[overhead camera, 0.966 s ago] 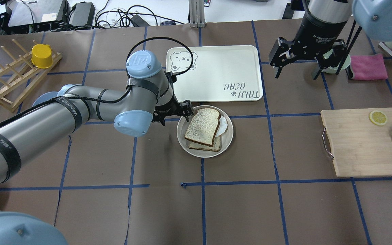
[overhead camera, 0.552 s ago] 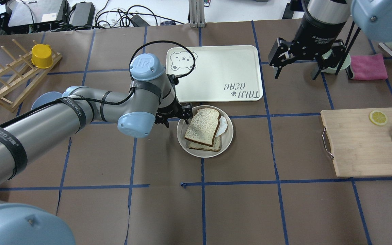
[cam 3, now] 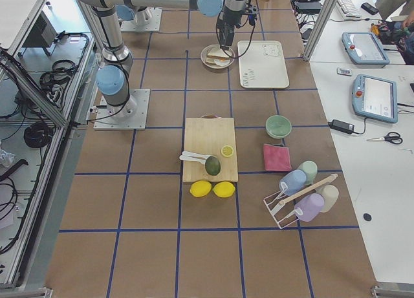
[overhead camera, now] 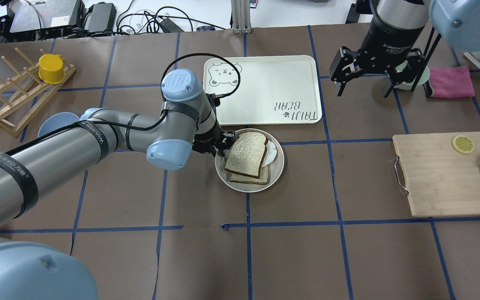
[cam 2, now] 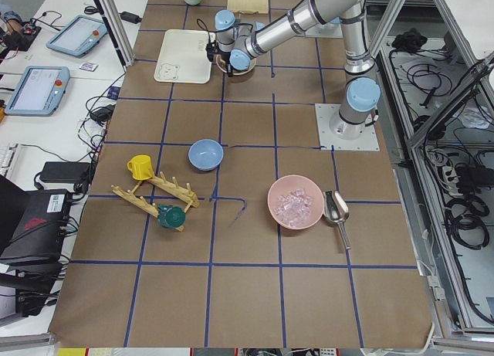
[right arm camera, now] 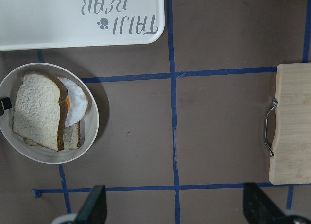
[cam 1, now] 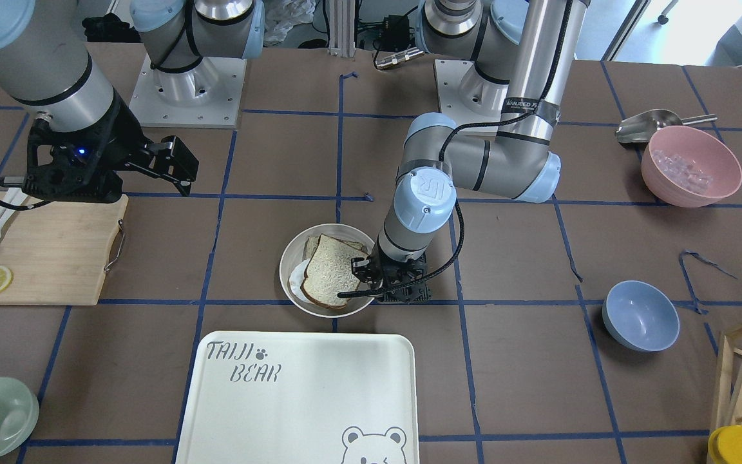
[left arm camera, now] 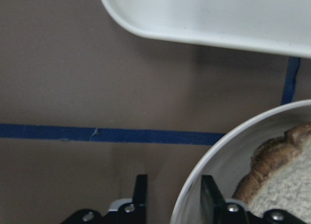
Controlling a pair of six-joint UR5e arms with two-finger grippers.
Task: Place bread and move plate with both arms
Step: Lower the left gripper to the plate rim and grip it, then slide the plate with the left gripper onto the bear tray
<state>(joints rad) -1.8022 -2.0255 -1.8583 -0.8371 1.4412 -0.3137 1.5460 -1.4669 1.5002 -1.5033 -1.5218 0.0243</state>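
The bread (overhead camera: 246, 153), a speckled slice with a dark crust, lies tilted on top of a paler slice and a fried egg (overhead camera: 271, 153) in the round off-white plate (overhead camera: 279, 168). It also shows in the front view (cam 1: 331, 270) and in the right wrist view (right arm camera: 36, 110). My left gripper (overhead camera: 222, 146) is low at the plate's left rim. In the left wrist view its jaws straddle the rim (left arm camera: 209, 151), apart, one finger outside and one inside. My right gripper (overhead camera: 363, 79) hangs open and empty, high over the table's back right.
The white bear-print tray (overhead camera: 265, 89) lies just behind the plate. A wooden cutting board (overhead camera: 440, 175) with a lemon slice is at the right. A pink cloth (overhead camera: 450, 81), a wooden rack (overhead camera: 15, 96) and a blue bowl (cam 1: 640, 316) stand further off.
My left gripper has moved straight down onto the plate's left rim, so its fingers now straddle it. The plate has shifted very slightly. The right arm has barely moved.
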